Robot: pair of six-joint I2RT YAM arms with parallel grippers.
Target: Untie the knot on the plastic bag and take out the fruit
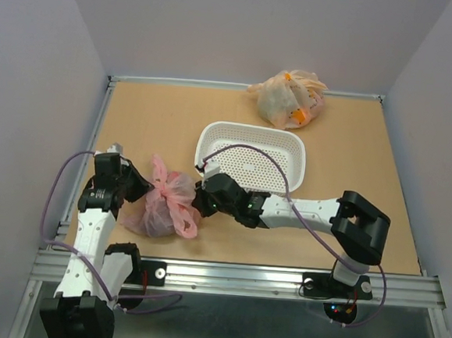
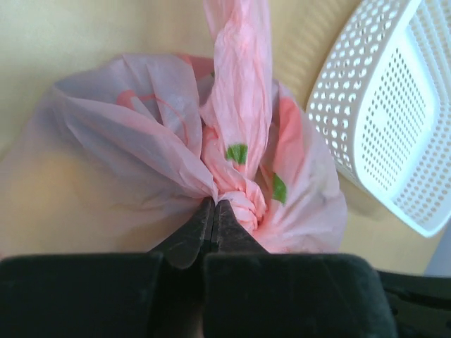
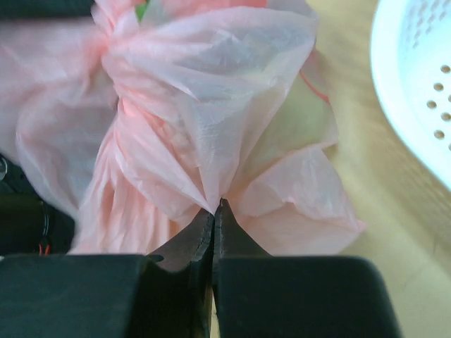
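1. The left gripper [image 1: 140, 186] is being held closed, its jaws pressed together on a fold of the plastic bag [image 1: 164, 207] just beside the knot [image 2: 243, 201]; in the left wrist view the film is being gathered right into the fingertips [image 2: 208, 211].
2. The right gripper [image 1: 199, 196] is likewise being held closed on the same bag, with a pleat of pink film being pinched between its jaws, as the right wrist view is showing at the gripper [image 3: 217, 208].
3. In the top view, the bag is being gripped from its 9 o'clock side by the left gripper and from its 3 o'clock side by the right one.
4. The bag is being rested on the table [image 1: 144, 115] toward 7 o'clock, near the front edge, with one handle strip being drawn up toward 12 o'clock of the knot in the left wrist view.
5. The knot is being kept tied; the twisted plastic is being seen bunched directly ahead of the left fingertips.
6. The fruit is being hidden by the crinkled film; only green patches [image 2: 237, 153] are being shown through it, and what they are cannot be told.
7. The white basket [image 1: 213, 130] is being left at the table's centre, near the bag at its 2 o'clock.
8. An orange-beige bag [image 1: 288, 98] is being left at the far edge, at 1 o'clock, well apart from both grippers.
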